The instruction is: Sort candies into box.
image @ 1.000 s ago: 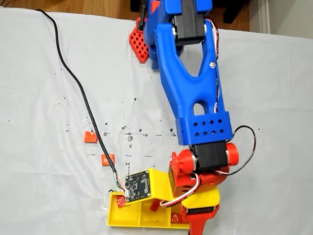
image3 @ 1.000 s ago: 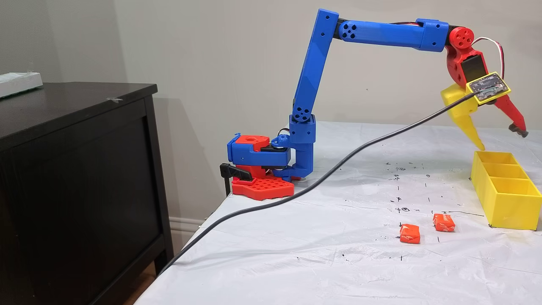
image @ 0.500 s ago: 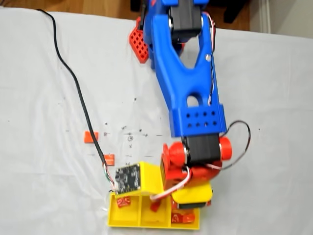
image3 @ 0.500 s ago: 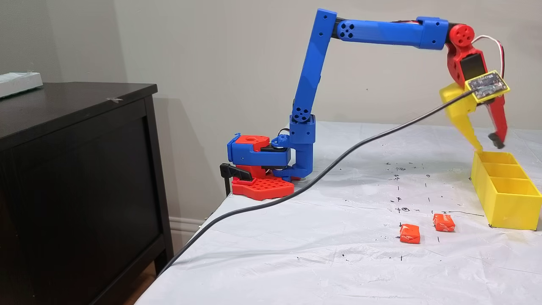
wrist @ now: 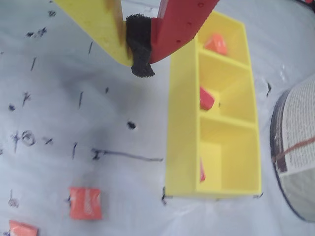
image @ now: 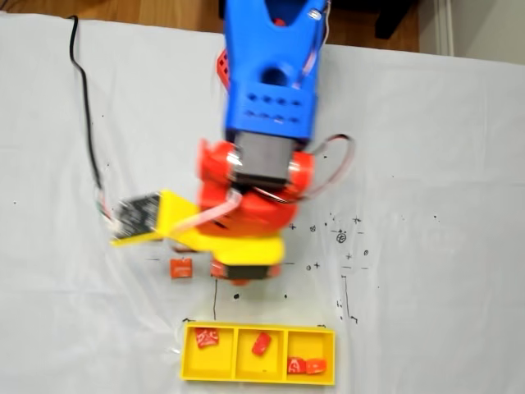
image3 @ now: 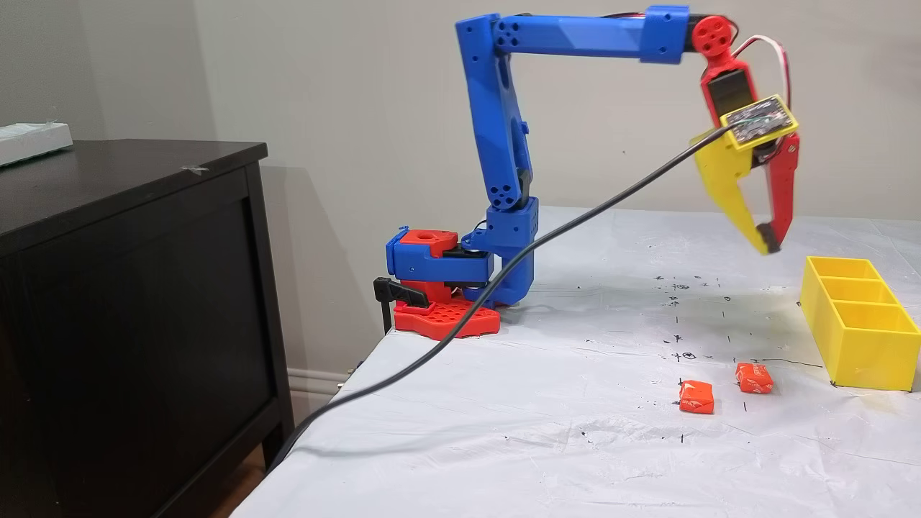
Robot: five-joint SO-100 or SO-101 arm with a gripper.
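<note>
Moved since 0.5 s ago: blue/red/yellow printed arm pulled back from over the tray toward its base, now raised above the counter; tray contents uncovered. Item 1: gripper (image3: 765, 244), one yellow and one red finger, jaws clenched tip to tip w/ nothing between, black pad at the tips (wrist view (wrist: 139, 51)). Item 2: long yellow plastic tray (image: 182, 355), 3 compartments in a row, on white-covered counter (image3: 575, 446). Contents per top fixed view: 1 small orange-red wrapped candy left (image: 205, 337), 1 middle (image: 262, 344), 2 right (image: 305, 365). Item 3: 2 loose orange-red candies on counter near tray, apart from each other (image3: 696, 397) (image3: 754, 378). Item 4: black cable (image3: 504, 273) to wrist camera board.
</note>
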